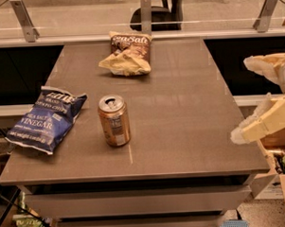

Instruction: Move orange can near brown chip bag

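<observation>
The orange can stands upright on the grey table, left of its middle and toward the front. The brown chip bag with "Sea Salt" lettering lies at the far middle of the table, well beyond the can. My gripper hangs at the right edge of the view, just off the table's right side, far from the can. Its two cream fingers are spread apart and hold nothing.
A blue "Vinegar" chip bag lies at the table's left edge, left of the can. A glass railing with metal posts runs behind the table. Boxes with clutter stand on the floor at the right.
</observation>
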Tool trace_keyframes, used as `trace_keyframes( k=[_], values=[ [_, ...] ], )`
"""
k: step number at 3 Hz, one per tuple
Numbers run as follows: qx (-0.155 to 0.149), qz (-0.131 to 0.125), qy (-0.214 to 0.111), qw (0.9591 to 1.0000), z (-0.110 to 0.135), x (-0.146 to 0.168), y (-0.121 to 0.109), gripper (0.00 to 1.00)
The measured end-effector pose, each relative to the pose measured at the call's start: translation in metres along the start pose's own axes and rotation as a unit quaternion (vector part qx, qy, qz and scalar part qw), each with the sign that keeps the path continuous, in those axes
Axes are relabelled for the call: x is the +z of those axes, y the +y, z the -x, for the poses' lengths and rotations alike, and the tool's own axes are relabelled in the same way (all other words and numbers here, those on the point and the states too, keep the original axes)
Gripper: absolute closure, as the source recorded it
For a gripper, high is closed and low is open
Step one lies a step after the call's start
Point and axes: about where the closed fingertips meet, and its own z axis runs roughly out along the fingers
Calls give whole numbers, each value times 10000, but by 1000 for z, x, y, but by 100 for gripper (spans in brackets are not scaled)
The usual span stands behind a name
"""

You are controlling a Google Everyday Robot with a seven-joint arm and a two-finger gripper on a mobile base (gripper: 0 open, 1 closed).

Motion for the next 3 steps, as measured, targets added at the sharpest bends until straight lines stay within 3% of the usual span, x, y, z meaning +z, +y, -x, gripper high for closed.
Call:
trace_keyframes(
  k=[1, 2, 3],
  values=[
    [-28, 143, -773, 9969, 10, 12, 7, 0],
    [-136, 207, -1384, 9901, 38, 18, 20, 0],
    [-137, 207, -1384, 9901, 38, 18, 20, 0]
  ],
)
